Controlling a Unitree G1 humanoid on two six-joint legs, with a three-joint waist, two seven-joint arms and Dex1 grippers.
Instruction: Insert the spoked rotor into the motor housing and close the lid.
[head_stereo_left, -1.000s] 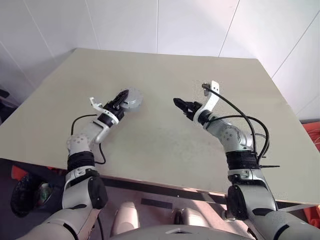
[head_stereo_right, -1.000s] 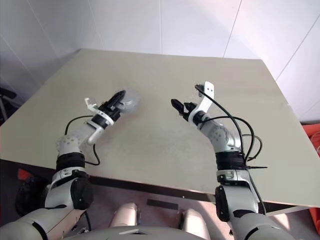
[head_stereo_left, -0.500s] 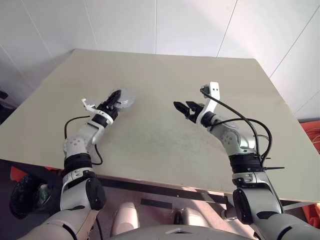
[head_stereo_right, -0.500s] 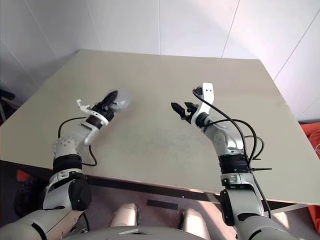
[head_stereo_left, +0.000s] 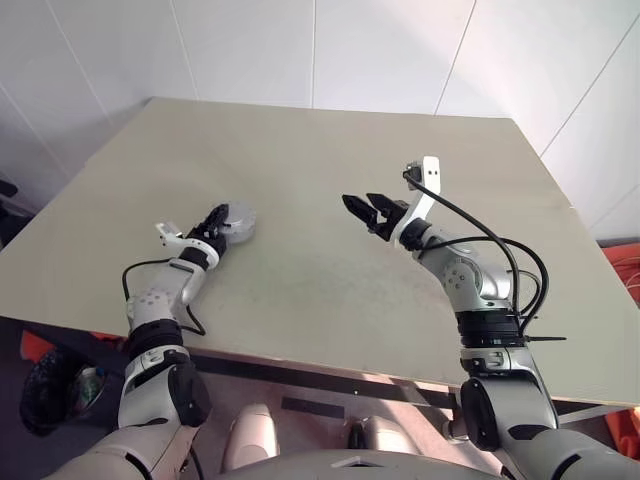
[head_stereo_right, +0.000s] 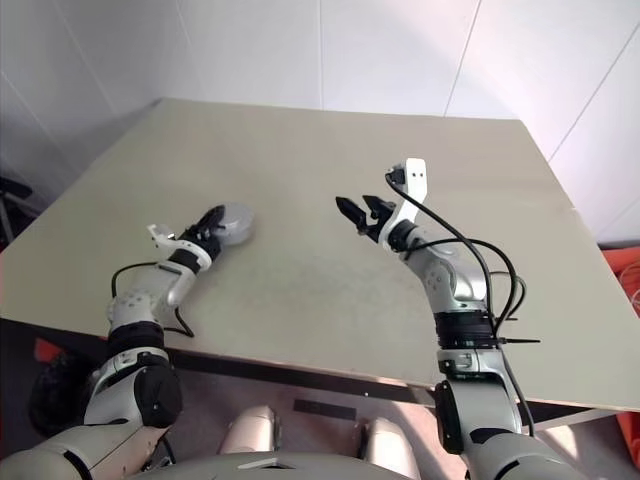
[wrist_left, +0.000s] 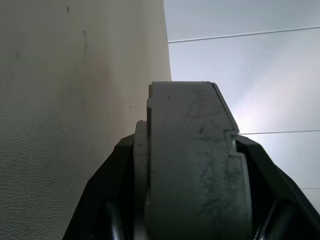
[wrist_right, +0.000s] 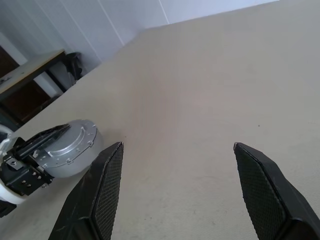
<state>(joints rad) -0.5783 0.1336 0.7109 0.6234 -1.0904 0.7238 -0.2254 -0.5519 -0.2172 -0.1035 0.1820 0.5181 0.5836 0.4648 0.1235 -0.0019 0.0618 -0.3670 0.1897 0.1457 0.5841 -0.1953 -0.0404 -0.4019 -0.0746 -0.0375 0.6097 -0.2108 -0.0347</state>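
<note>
Up close, left gripper (head_stereo_left: 222, 222) clamps the motor housing (wrist_right: 70, 148); right gripper (wrist_right: 177, 187) gapes wide.

Left end effector (head_stereo_right: 212, 228) grips grey disc (head_stereo_right: 232, 221) (right (head_stereo_right: 358, 209) open).

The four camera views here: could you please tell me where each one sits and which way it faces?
Left eye and right eye views: on the head, looking forward and down over the table; both arms show.
Left wrist view: on the left wrist, looking along the left gripper, shut on a grey disc assembly.
Right wrist view: on the right wrist, looking between the right gripper's open fingers across the table.
Shared: the disc assembly appears in all views.
</note>
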